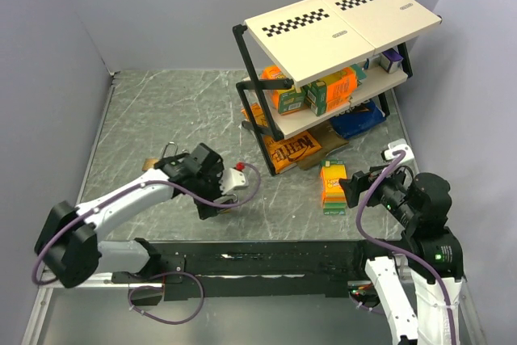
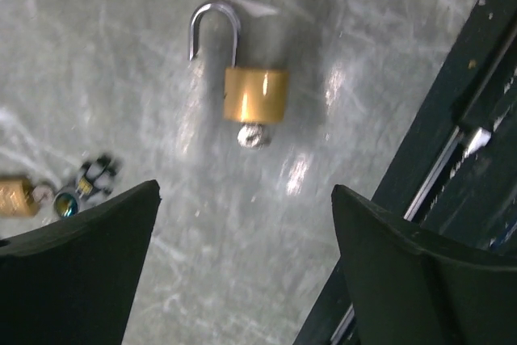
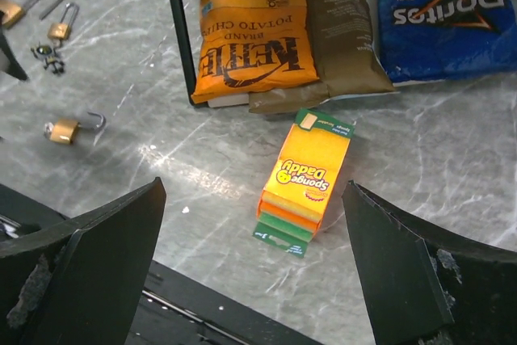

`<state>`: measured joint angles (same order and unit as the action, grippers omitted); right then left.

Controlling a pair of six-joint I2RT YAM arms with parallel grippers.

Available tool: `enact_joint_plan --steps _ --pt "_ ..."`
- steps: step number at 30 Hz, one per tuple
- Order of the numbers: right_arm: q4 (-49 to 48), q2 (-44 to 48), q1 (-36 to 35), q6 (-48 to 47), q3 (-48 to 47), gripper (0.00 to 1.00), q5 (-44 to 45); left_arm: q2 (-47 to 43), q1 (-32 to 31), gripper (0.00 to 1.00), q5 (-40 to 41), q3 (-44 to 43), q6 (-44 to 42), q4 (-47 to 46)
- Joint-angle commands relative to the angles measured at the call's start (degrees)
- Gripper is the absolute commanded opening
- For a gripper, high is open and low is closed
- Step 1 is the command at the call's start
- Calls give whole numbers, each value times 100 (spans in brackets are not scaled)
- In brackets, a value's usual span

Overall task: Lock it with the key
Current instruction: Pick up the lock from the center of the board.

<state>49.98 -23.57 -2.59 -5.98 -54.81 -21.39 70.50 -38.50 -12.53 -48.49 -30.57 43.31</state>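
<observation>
A brass padlock (image 2: 254, 94) lies on the marble table with its steel shackle swung open. A small silver key (image 2: 253, 135) sticks out of its underside. My left gripper (image 2: 245, 191) hovers just short of it, open, with nothing between the fingers. The right wrist view shows the same padlock (image 3: 65, 128) near the black rail. In the top view my left gripper (image 1: 208, 204) covers it. My right gripper (image 3: 254, 187) hangs open and empty above a sponge pack (image 3: 311, 179), far to the right of the padlock.
Other padlocks (image 3: 58, 30) and a bunch of keys (image 3: 48, 54) lie left of the lock. A black-framed shelf (image 1: 339, 22) holds boxes, with chip bags (image 3: 254, 50) beneath it. The black base rail (image 2: 452, 167) runs along the near edge.
</observation>
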Motion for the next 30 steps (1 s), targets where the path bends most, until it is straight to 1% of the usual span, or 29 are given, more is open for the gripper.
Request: enact_joint_plan --steps 1,2,5,9,13,22,26,27,30 --pt "-6 37 83 492 -250 99 248 402 -307 89 392 24 455 -754" --pt "21 20 101 484 -276 99 275 542 -412 87 444 59 516 -867" --pt "21 28 127 440 -259 99 258 737 -526 86 559 111 455 -1008" --pt "-14 -16 180 387 -241 99 39 956 -623 84 524 112 429 -1131" --pt "-76 -60 180 308 -232 99 12 1106 -790 82 568 217 464 -1324" --pt "-6 -104 180 193 -259 99 3 1571 -948 75 981 498 517 -1676" --pt "65 -112 180 141 -285 99 -41 1669 -957 72 981 472 534 -1782" --pt "74 -104 180 115 -285 99 -41 1686 -966 71 955 455 552 -1773" --pt "109 -104 180 53 -302 99 -120 1783 -958 63 893 402 578 -1712"
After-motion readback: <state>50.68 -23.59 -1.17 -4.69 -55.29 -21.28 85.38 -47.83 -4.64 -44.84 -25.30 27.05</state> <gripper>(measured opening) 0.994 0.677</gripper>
